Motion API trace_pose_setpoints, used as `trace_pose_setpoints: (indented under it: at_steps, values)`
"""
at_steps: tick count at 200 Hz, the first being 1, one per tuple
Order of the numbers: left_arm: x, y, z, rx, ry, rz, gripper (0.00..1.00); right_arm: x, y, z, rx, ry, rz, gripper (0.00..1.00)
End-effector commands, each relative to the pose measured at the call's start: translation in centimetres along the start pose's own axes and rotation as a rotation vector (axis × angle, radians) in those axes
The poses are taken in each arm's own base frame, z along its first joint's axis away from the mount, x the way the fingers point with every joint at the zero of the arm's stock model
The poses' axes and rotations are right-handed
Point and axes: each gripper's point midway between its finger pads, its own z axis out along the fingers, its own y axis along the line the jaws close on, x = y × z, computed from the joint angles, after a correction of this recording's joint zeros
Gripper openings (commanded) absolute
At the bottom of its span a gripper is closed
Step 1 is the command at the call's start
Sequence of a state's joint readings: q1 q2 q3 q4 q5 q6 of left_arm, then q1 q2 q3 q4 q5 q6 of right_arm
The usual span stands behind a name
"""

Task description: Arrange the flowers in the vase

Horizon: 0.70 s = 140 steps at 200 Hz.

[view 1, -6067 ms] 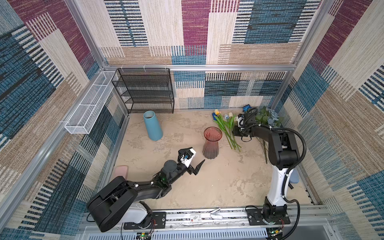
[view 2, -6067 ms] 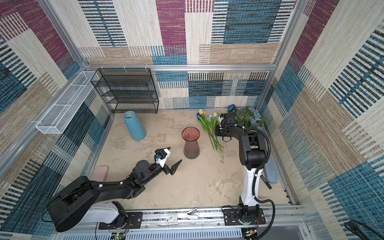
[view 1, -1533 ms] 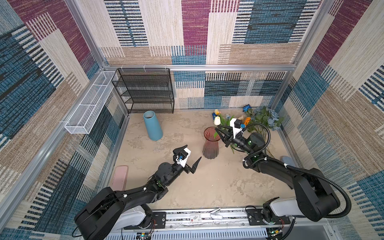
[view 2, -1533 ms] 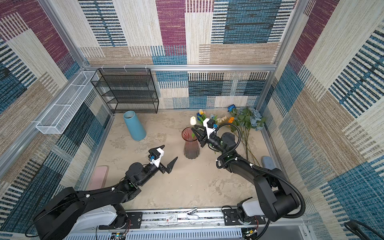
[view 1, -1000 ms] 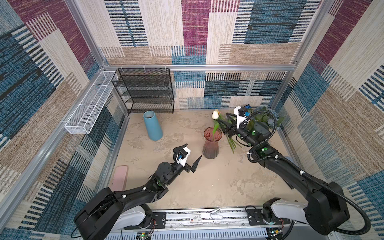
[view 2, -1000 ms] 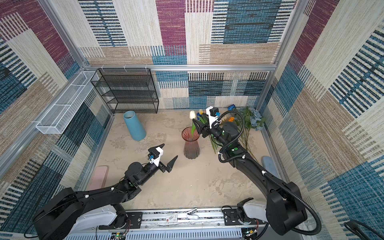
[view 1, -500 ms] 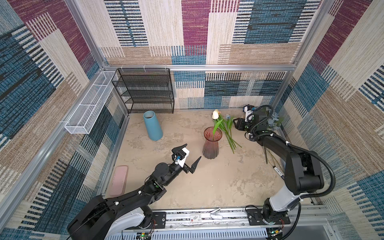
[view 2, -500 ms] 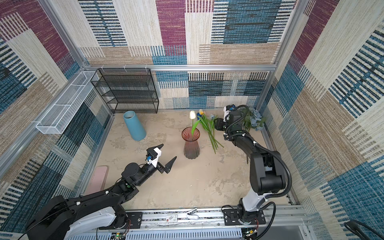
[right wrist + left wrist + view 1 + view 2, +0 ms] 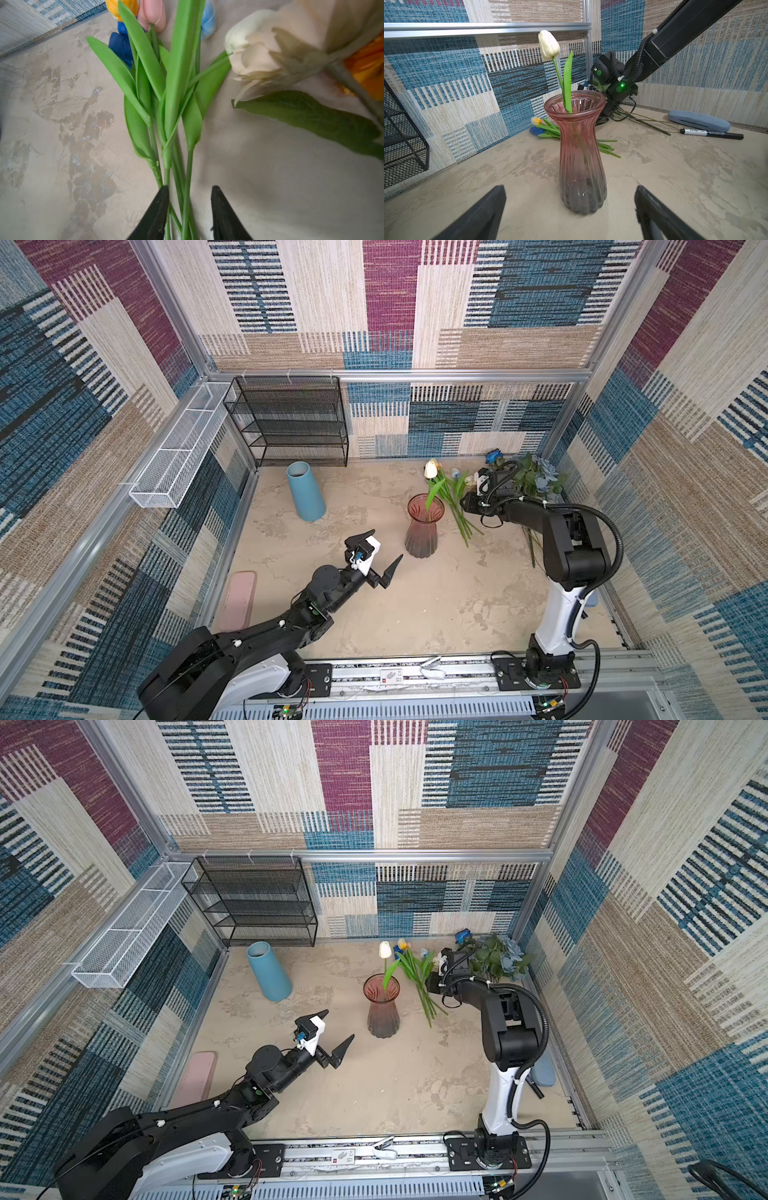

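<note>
Beside vase (image 9: 420,526) — right hand (image 9: 188,188) apart, straddling tulip stems (image 9: 188,166); left hand (image 9: 385,544) wide apart, bare floor (image 9: 415,605) around.

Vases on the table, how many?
2. A pink glass vase stands in the middle, holding one white tulip. A blue vase stands at the back left, just in front of the black wire rack. None seems hidden.
</note>
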<state>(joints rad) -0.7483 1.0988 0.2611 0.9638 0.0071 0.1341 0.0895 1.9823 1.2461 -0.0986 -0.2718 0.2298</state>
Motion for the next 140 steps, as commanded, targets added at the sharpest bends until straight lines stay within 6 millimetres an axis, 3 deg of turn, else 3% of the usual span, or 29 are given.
trace_pose_setpoints:
  at_steps: [1, 69, 140]
  values:
    - [-0.8, 0.1, 0.0, -0.002, -0.026, 0.035, 0.99, 0.0, 0.7, 0.4, -0.042, 0.009, -0.007, 0.37]
    - [-1.0, 0.3, 0.5, -0.010, -0.021, 0.047, 0.99, -0.1, 0.8, 0.7, -0.052, 0.007, -0.009, 0.14]
    - [-1.1, 0.4, 0.3, -0.020, -0.030, 0.042, 0.99, -2.0, 1.6, -1.5, -0.046, -0.045, -0.015, 0.03]
